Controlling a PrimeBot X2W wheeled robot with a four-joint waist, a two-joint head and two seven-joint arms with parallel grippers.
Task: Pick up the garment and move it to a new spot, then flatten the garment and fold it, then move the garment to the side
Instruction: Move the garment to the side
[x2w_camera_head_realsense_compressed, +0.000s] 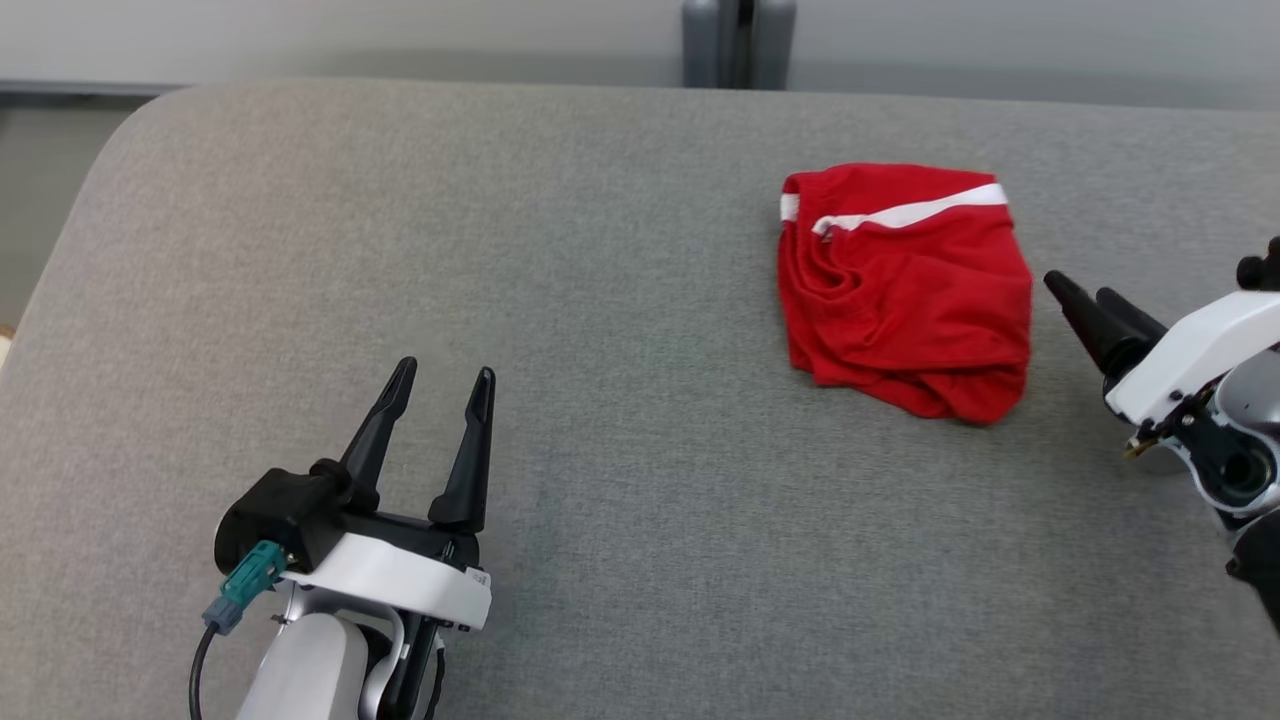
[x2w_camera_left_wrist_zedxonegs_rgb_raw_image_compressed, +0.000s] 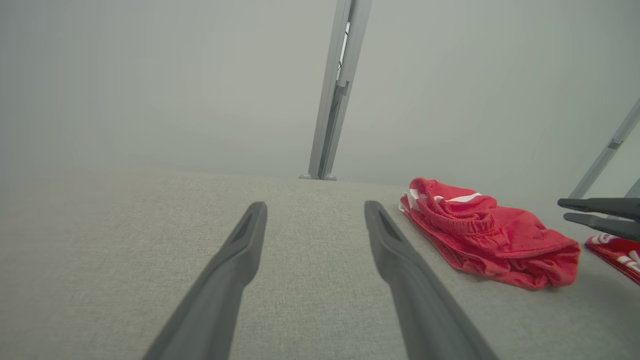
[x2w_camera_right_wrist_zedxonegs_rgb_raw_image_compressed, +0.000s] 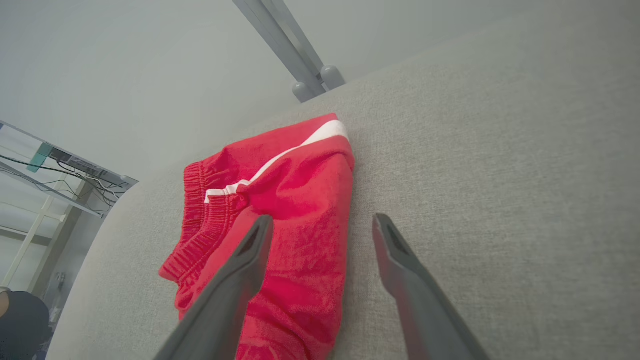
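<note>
Lying loosely folded, red garment (x2w_camera_head_realsense_compressed: 905, 290) sits toward far right of grey fabric surface (x2w_camera_head_realsense_compressed: 600, 250). Right gripper (x2w_camera_head_realsense_compressed: 1078, 288) just beside its right edge, fingers spread, aimed at cloth (pose suits grasp or release alike). Left gripper (x2w_camera_head_realsense_compressed: 440, 385) spread, empty, front left, well apart.

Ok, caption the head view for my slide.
Bunched red garment on grey surface; right pincer open beside it, left pincer open, apart.

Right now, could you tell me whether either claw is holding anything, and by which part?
Nothing is held: the left claw and right claw both stand open, and the red garment lies free beside the right one.
</note>
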